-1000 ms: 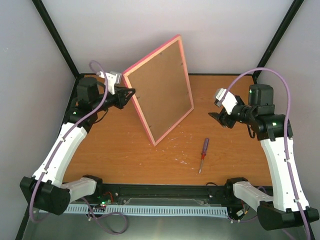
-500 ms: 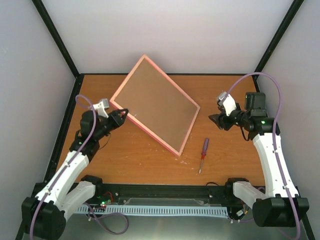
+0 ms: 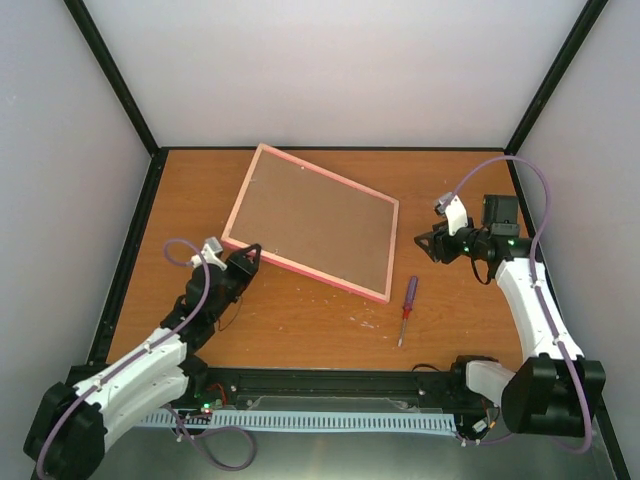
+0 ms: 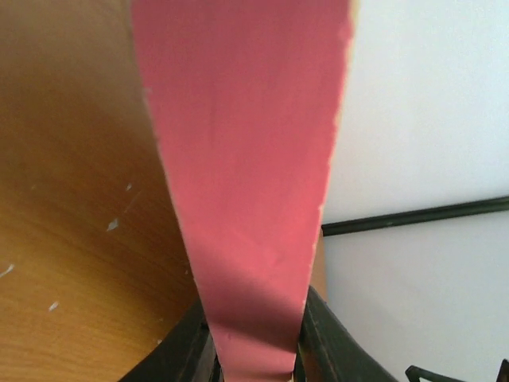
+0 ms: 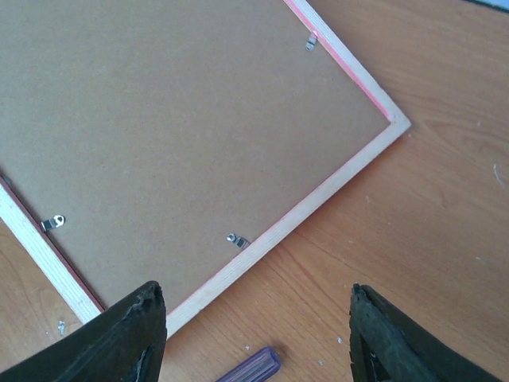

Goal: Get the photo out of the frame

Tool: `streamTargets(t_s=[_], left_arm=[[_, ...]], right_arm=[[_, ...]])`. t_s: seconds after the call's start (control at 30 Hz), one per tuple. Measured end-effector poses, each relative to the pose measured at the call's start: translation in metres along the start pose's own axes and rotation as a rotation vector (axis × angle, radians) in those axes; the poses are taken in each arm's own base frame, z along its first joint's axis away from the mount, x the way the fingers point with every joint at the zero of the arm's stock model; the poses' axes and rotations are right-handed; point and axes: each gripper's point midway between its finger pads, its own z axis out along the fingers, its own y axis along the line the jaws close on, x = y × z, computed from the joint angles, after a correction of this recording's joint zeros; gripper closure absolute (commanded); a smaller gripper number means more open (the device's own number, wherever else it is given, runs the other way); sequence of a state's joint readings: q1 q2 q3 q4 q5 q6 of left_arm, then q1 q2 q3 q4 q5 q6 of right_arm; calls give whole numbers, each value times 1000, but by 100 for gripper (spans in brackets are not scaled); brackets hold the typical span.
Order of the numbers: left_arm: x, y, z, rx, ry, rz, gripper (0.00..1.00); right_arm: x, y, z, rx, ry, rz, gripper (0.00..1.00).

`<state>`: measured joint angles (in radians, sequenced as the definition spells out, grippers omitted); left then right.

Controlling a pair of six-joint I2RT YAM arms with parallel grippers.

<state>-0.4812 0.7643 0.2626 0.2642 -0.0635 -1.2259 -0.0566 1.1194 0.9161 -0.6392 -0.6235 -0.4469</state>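
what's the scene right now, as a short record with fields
frame: back side up, brown board showing
photo: not visible
retaining tabs: three seen on the board
left claw: shut on the frame's near-left corner
right claw: open, empty, beside the frame's right corner
screwdriver: lying on the table, apart from the frame

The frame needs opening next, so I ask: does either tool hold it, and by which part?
The left tool grips the frame by its pink border near the left corner; the right tool stands open, holding nothing.
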Motion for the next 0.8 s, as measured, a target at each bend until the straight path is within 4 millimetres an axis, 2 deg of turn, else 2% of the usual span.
streamTargets(t_s=[0.13,0.23,0.43,0.63,0.8], left_arm=[[16,20,3,-25,-26,-83,99],[27,24,8,-32,-36,-127,94],[44,30,17,-55,-51,-193,93],[48,37,20,-71,-70,-240,94],[50,51,19,-97,-83,-273,94]], right_arm=[[5,-7,8,-9,13,46,39],[6,-9,11,-17,12,60,39],[11,-10,16,-23,17,78,39],[18,-12,19,-23,27,91,39],[24,-11,22,-27,33,93,39]])
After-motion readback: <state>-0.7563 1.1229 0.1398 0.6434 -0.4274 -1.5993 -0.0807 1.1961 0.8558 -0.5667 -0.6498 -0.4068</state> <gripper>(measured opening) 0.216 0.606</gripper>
